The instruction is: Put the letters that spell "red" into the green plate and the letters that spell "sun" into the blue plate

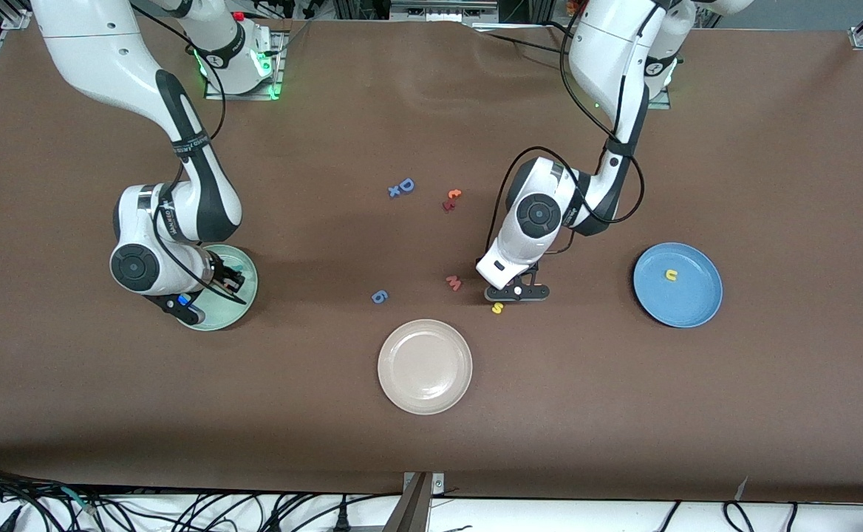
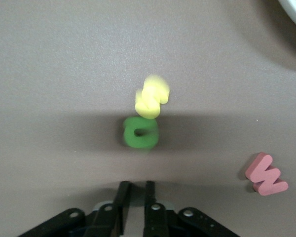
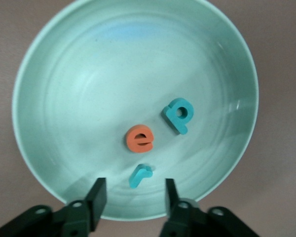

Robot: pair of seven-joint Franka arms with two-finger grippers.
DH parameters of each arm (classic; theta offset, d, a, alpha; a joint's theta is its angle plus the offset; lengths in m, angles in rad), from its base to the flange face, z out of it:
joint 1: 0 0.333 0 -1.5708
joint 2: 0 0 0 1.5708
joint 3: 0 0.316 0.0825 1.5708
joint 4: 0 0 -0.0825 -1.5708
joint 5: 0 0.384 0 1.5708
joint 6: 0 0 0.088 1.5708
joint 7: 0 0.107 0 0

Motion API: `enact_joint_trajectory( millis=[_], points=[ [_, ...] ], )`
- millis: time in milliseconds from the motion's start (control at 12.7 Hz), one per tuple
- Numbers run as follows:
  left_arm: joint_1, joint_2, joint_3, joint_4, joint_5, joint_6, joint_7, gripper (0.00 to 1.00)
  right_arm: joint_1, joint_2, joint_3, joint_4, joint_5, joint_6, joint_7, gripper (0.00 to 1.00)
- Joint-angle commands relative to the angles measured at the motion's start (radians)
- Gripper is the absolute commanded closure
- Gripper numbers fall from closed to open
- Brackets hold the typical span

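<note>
right wrist view: right claw (image 3: 132, 197) apart over green plate (image 3: 49, 98); left claw (image 2: 135, 197) together, empty.

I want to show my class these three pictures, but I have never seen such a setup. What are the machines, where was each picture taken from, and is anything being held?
Two robot arms work at a brown table. One picture looks down from across it; the others come from cameras on the wrists. The right gripper, open and empty, hangs over the green plate, where the r, e and d lie. The left gripper is shut, holding nothing, by the yellow s and green o on the table. The blue plate holds a yellow u.
</note>
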Motion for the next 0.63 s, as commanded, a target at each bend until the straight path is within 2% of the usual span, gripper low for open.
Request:
enact_joint_trajectory(
  millis=[0,315,472,551],
  points=[
    [-0.001,0.01,0.003,0.005,0.026,0.008,0.009,0.87,-0.001,-0.075,-0.003,0.017,0.018,-0.041,-0.021,0.02],
    [-0.001,0.01,0.003,0.005,0.026,0.008,0.009,0.86,-0.003,-0.087,-0.028,0.208,0.015,-0.271,-0.044,0.02],
    [-0.001,0.009,0.003,0.007,0.026,0.008,0.009,0.86,-0.003,-0.097,-0.048,0.276,0.015,-0.337,-0.089,0.02],
    [0.001,0.009,0.003,0.011,0.026,0.008,0.009,0.81,-0.003,-0.11,-0.057,0.294,0.015,-0.349,-0.114,0.02]
  ],
)
